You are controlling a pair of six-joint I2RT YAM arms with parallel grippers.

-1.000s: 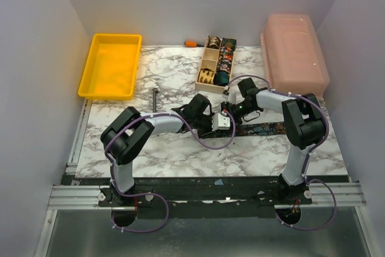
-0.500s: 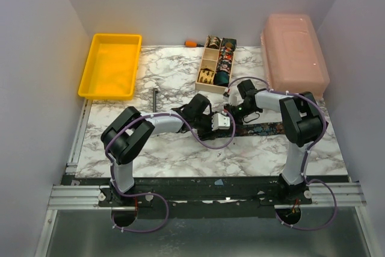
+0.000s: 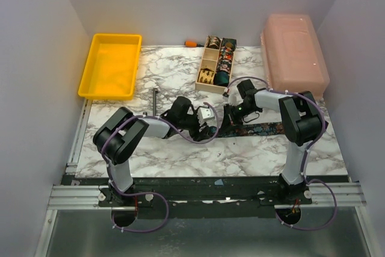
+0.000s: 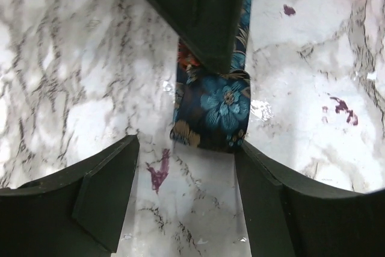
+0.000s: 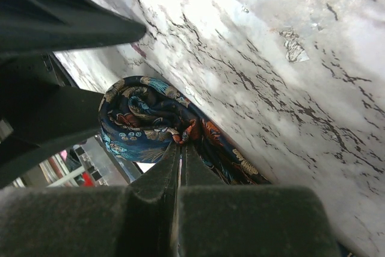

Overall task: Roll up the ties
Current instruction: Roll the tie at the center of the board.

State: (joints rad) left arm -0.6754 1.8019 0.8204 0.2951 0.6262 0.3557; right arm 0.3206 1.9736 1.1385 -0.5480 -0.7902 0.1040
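Right gripper (image 5: 180,147) pinches the rolled end of a dark floral tie (image 5: 141,118) on a marble table (image 5: 271,40); left gripper (image 4: 186,151) sits spread wide just beside it.

We see the dark floral tie (image 3: 260,129) lying flat along the worktop (image 3: 174,148), its left end curled into a small loose roll. Other ties (image 3: 224,59) sit coiled in the box (image 3: 209,87) compartments.

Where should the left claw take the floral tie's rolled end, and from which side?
Likely the rolled end of the floral tie, across its width, a finger on each long edge. Come from the side away from the flat strip: the right claw holds the roll on the strip side, and the open left claw faces it.
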